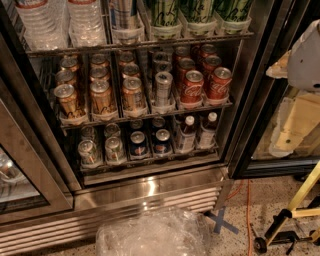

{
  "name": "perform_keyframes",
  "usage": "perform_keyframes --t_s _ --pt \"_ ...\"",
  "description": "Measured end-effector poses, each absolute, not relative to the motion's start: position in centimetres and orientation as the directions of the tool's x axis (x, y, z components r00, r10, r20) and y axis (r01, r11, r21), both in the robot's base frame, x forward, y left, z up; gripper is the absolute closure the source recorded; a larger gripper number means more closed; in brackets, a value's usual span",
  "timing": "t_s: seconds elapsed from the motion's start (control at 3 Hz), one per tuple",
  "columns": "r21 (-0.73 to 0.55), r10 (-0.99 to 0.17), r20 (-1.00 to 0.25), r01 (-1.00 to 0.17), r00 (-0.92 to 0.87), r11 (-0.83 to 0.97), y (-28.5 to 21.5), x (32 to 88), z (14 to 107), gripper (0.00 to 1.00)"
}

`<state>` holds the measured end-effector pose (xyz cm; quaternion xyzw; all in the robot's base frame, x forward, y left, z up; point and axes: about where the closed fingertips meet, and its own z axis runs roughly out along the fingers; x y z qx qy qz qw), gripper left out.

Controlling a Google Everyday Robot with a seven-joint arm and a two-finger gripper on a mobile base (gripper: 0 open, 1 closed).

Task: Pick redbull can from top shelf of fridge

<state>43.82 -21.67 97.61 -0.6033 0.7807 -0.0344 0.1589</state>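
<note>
While right of the fridge [150, 189], gripper [292, 127] empty.

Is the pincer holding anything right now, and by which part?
No: the pincer is open and empty. The redbull can stands on the top shelf, ungripped.

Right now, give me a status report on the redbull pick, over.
Gripper at right edge, outside the fridge. Redbull can upright on top shelf, untouched, between water bottles and green-and-white cans. Nothing in front of it.
</note>
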Motion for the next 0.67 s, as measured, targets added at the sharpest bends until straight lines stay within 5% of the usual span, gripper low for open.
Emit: perform_keyframes --t_s 0.67 --pt "-0.241 -0.957 -0.199 -0.936 -0.211 0.256 -21.36 44.05 97.43 0.00"
